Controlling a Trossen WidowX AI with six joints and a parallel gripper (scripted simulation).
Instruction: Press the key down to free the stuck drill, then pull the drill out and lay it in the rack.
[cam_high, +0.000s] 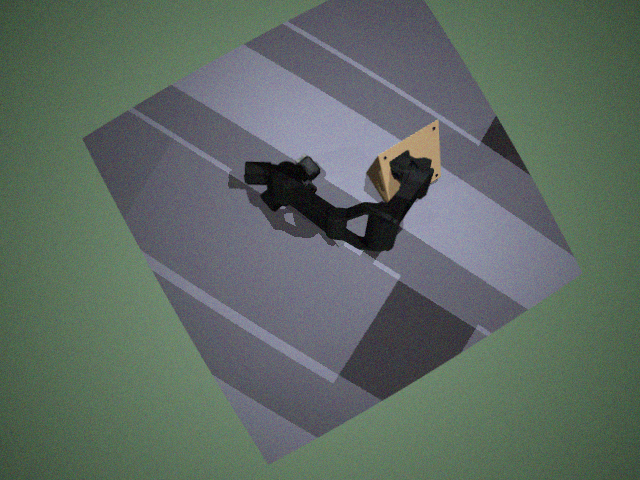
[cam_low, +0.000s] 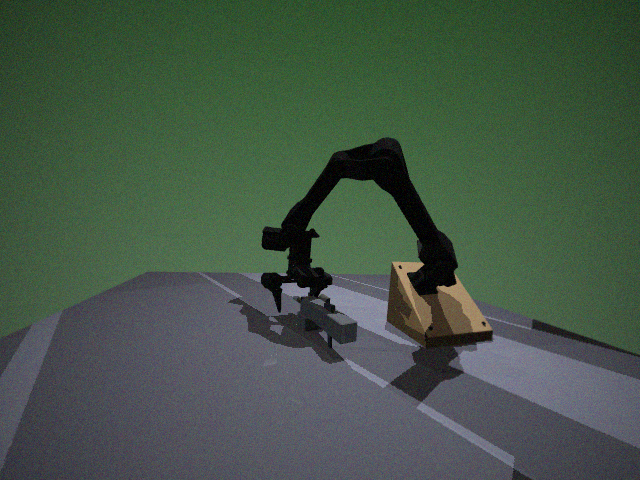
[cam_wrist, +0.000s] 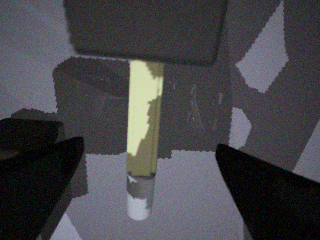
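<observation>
A dark grey block (cam_low: 345, 331) (cam_wrist: 147, 30) is raised over the table, with a thin dark post (cam_low: 329, 341) under it. In the wrist view a flat yellow bar (cam_wrist: 142, 110) comes out from the block's edge and ends in a pale round tip (cam_wrist: 139, 206). Which of these is the key or the drill I cannot tell. My gripper (cam_low: 296, 304) (cam_wrist: 152, 146) is open and empty, pointing down at the block's far end. In the wrist view its fingers stand apart on either side of the yellow bar. I cannot make out the rack.
The arm's base sits on a tan wooden wedge (cam_high: 426, 142) (cam_low: 408, 304) right of the block. The arm arches high between wedge and gripper. The grey table (cam_high: 248, 289) (cam_low: 206, 403) has pale lines and dark patches. Arm shadows fall around the block.
</observation>
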